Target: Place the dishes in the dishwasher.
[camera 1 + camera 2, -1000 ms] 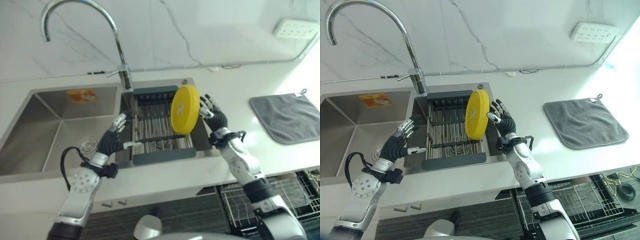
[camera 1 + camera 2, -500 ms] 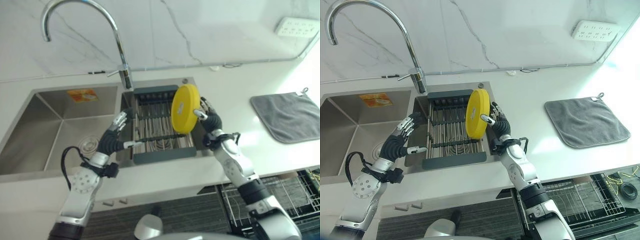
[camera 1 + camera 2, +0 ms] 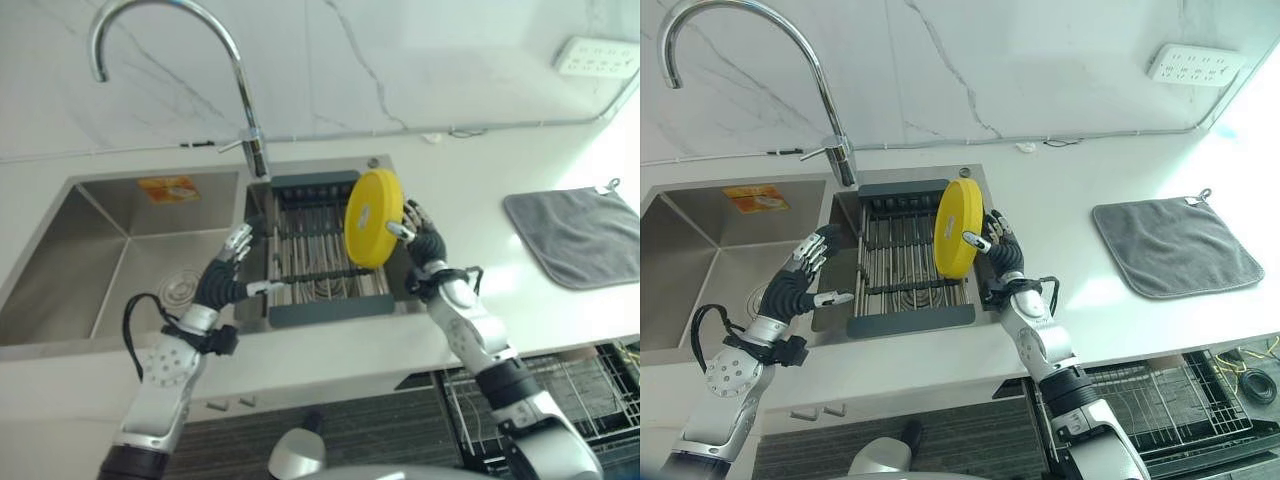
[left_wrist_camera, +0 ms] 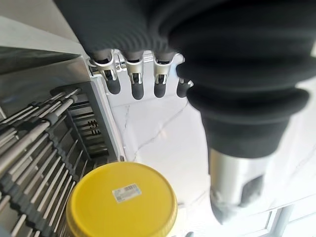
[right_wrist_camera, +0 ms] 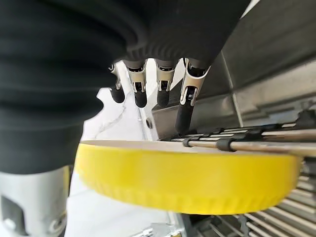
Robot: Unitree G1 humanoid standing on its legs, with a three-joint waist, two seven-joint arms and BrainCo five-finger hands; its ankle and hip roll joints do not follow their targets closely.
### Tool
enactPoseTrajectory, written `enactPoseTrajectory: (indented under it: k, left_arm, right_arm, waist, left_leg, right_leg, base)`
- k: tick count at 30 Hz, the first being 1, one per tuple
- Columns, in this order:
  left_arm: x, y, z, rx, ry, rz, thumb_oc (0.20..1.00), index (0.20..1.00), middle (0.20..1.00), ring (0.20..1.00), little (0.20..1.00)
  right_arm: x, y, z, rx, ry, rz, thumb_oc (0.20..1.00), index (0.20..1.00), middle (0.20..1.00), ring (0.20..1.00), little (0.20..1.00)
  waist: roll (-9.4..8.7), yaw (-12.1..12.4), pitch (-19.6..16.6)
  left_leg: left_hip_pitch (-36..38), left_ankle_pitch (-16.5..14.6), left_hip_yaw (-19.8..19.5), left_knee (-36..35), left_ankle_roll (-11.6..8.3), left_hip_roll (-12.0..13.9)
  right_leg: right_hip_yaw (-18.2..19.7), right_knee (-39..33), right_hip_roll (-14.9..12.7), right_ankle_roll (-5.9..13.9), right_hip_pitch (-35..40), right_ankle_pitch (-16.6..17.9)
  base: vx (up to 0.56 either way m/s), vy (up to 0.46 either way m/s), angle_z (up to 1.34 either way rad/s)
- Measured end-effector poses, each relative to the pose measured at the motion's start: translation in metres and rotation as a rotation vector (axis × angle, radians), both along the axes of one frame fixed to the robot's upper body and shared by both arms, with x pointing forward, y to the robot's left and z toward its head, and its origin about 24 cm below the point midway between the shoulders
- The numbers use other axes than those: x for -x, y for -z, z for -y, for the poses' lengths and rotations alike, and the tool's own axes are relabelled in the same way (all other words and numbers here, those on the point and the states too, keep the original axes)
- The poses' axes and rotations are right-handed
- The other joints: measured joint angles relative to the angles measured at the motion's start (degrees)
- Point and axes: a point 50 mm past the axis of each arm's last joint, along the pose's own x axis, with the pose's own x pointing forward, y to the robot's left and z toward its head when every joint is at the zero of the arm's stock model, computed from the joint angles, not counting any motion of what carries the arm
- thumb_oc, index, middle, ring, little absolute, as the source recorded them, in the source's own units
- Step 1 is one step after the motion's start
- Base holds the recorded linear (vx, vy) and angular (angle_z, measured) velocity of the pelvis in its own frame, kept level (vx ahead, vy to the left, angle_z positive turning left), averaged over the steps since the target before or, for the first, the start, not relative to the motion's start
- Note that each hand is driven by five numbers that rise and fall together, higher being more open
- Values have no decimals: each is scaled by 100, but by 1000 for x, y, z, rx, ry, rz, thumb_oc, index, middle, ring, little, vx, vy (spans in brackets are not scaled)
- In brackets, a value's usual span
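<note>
**Right hand at the yellow plate over the sink rack**

Yellow round plate (image 3: 373, 218) stands on edge at the right end of the dark-framed metal drying rack (image 3: 325, 263) that sits in the right basin of the stainless steel sink (image 3: 105, 255). I see my right hand (image 3: 1000, 253) raised just beside the plate's right face, forearm slanting up from the lower right across the white counter edge. In the right wrist view its fingers (image 5: 184, 103) reach straight past the plate's rim and its thumb lies on the near side, so the plate sits between them; I cannot tell whether they actually clamp it.

My left hand (image 3: 232, 268) hovers at the rack's left end, over the divider between the basins, fingers (image 4: 136, 83) loosely spread and holding nothing, thumb pointing towards the rack.

Beyond, a curved chrome tap (image 3: 215, 70) rises behind the rack, and a grey folded cloth (image 3: 1170, 245) lies on the counter well to the right.
</note>
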Motion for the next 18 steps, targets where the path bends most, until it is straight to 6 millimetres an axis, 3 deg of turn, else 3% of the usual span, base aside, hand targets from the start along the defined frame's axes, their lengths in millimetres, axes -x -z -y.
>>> enactPoseTrajectory:
  k: [18]
  left_arm:
    - [0,3,2,33,-20,-11,1000,1000,1000,1000,1000]
  right_arm:
    - [3,4,-11,62,-50,-6,1000,1000,1000,1000,1000]
  waist:
    - [-45,5,25]
  left_leg:
    - [2,2,-13,1,-4,-4]
  right_leg:
    - [-23,0,-3,0,15,0]
  base:
    - [0,0,0]
